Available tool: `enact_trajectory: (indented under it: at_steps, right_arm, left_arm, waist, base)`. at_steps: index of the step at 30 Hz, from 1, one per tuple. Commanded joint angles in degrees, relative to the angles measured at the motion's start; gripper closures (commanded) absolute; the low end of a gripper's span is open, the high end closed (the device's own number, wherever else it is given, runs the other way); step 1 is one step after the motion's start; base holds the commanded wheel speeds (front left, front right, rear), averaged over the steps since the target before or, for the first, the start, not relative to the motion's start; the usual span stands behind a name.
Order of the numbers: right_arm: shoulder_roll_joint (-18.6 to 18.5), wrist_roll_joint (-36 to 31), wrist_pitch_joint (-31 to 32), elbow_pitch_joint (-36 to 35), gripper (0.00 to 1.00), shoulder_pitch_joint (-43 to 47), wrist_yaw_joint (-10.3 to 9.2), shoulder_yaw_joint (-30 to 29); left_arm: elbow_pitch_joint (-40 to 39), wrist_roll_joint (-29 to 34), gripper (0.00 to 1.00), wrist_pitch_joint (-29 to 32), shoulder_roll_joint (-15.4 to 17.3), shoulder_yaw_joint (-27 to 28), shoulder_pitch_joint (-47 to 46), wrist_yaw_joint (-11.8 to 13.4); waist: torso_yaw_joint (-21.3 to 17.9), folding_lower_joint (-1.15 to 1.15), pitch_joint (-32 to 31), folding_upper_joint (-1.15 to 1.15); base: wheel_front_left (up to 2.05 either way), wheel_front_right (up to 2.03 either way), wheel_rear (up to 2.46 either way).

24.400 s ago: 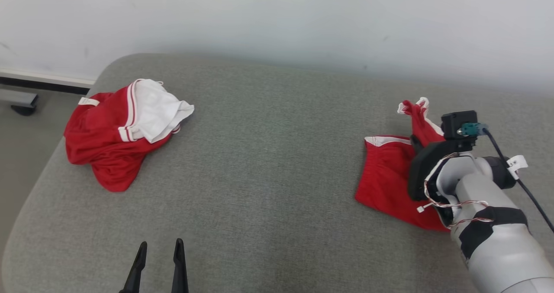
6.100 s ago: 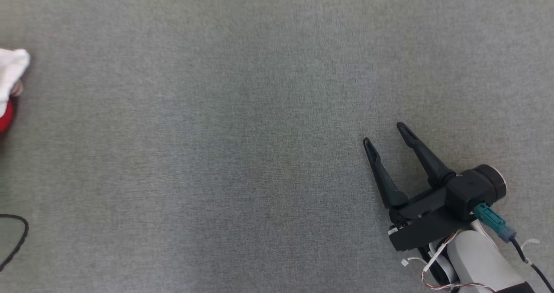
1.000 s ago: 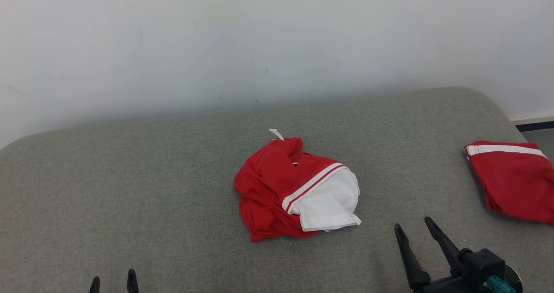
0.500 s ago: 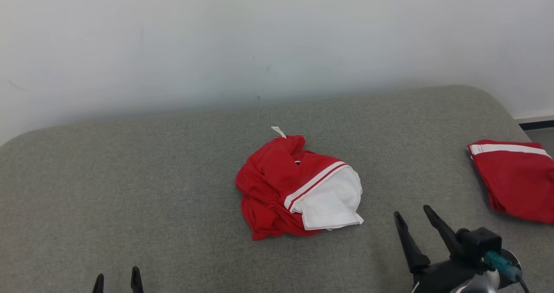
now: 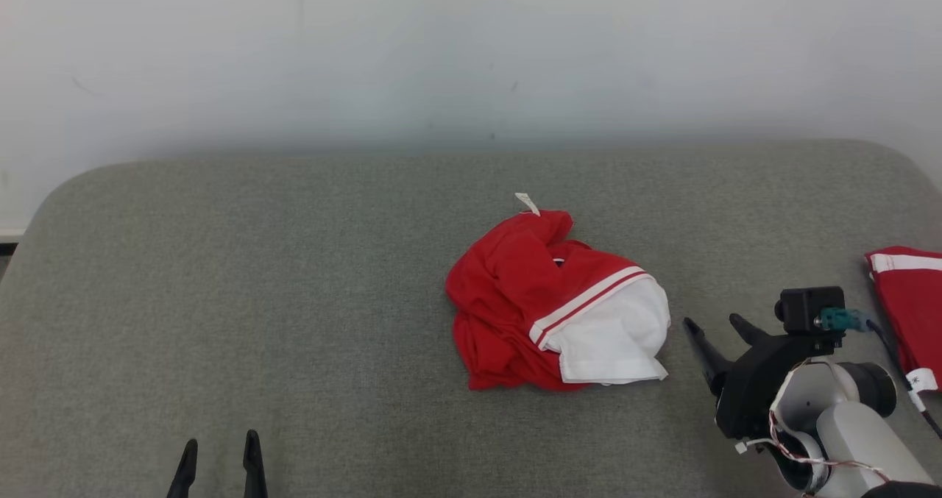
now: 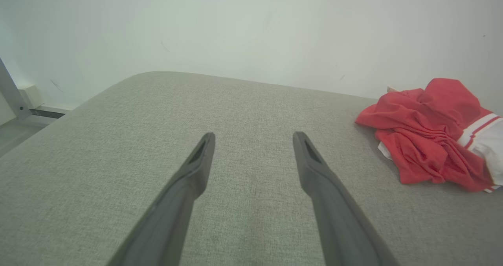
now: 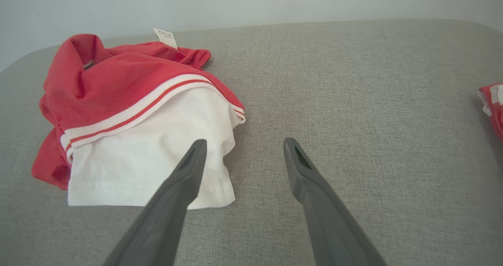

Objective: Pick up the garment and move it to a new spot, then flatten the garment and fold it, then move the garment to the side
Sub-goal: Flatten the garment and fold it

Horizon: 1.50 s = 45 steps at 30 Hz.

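A crumpled red garment (image 5: pixel 559 299) with white striped trim and a white panel lies in a heap at the middle of the grey cushion (image 5: pixel 294 262). A small white label sticks up at its far edge. My right gripper (image 5: pixel 712 323) is open just to the right of the white panel, low over the cushion and empty. In the right wrist view, the garment (image 7: pixel 129 112) lies left of centre. The left fingertip of that gripper (image 7: pixel 244 142) overlaps the white hem. My left gripper (image 5: pixel 221 439) is open and empty at the near edge, far left of the garment (image 6: pixel 432 132).
A second red garment with a white band (image 5: pixel 909 299) lies folded at the cushion's right edge, also seen at the right in the right wrist view (image 7: pixel 493 105). A white wall runs behind the cushion. The cushion's rounded left corner drops to the floor.
The head camera has turned, sliding the whole scene rightward in view. My right gripper has closed in on the garment's white panel. Both grippers stay open.
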Motion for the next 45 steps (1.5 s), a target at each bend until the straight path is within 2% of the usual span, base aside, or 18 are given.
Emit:
enact_trajectory:
  at_steps: [1,12,13,14,15,16,24,32,39,44,45]
  right_arm:
    - [-0.57,-0.02,0.81,0.61,0.0,-1.42,-0.15,-0.1]
    - [-2.12,1.75,4.23,6.39,0.0,-7.58,-0.15,1.69]
    - [-2.24,2.15,4.21,6.75,0.04,-7.81,-0.15,1.92]
    - [-2.39,2.26,4.02,7.07,0.37,-8.01,-0.15,2.16]
    - [-2.56,2.37,3.86,7.23,0.82,-8.15,-0.15,2.6]
    - [-2.69,2.56,3.75,7.43,1.0,-8.25,-0.15,2.98]
    - [-3.85,3.51,0.59,5.71,1.0,-9.46,-0.15,6.74]
    - [-4.12,6.04,-1.2,-4.3,1.0,-15.19,-0.15,14.86]
    - [-1.72,9.35,1.3,-7.23,1.0,-25.81,-0.15,21.52]
    - [1.78,11.63,0.32,-5.49,1.0,-33.6,-0.15,22.19]
    - [3.45,12.0,-1.25,-4.38,1.0,-36.43,-0.15,21.64]
  left_arm:
    - [-0.61,0.61,0.0,-0.18,-0.07,-0.21,-0.89,-0.13]
    - [-2.6,0.6,0.0,-0.18,-0.07,-2.79,-3.67,0.23]
    - [-2.67,0.53,0.0,-0.18,-0.08,-3.04,-3.79,0.31]
    - [-2.7,0.43,0.0,-0.18,-0.08,-3.18,-3.83,0.4]
    - [-2.7,0.34,0.0,-0.18,-0.08,-3.33,-3.82,0.46]
    - [-2.67,0.3,0.0,-0.18,-0.07,-3.41,-3.8,0.48]
    - [-2.27,0.15,0.0,-0.18,-0.07,-3.23,-2.52,1.03]
    - [-2.05,-0.56,0.0,-0.18,-0.08,-2.94,-0.72,1.57]
    - [-2.12,-1.02,0.0,-0.18,-0.08,-3.36,0.6,1.8]
    - [-2.57,-0.89,0.0,-0.18,-0.08,-3.33,1.12,1.58]
    - [-2.65,-0.92,0.0,-0.18,-0.07,-3.21,1.15,1.6]
  waist:
    - [2.57,-0.01,2.4,0.0]
    - [6.76,-0.01,6.52,0.0]
    - [6.98,-0.01,6.7,0.0]
    - [7.12,-0.01,6.78,0.0]
    - [7.29,-0.01,6.84,0.0]
    - [7.4,-0.01,6.84,0.0]
    - [7.48,-0.01,5.14,0.0]
    - [6.55,-0.01,1.93,0.0]
    - [6.47,-0.01,-0.12,0.0]
    - [6.91,-0.01,-0.39,0.0]
    - [7.17,-0.01,-0.47,0.0]
  base:
    - [0.0,0.0,0.0]
    - [0.0,0.0,0.0]
    - [0.0,0.0,0.0]
    - [0.0,0.0,0.0]
    - [0.0,0.0,0.0]
    - [0.0,0.0,0.0]
    - [0.0,0.0,0.0]
    - [0.0,0.0,0.0]
    - [0.0,0.0,0.0]
    - [0.0,0.0,0.0]
    - [0.0,0.0,0.0]
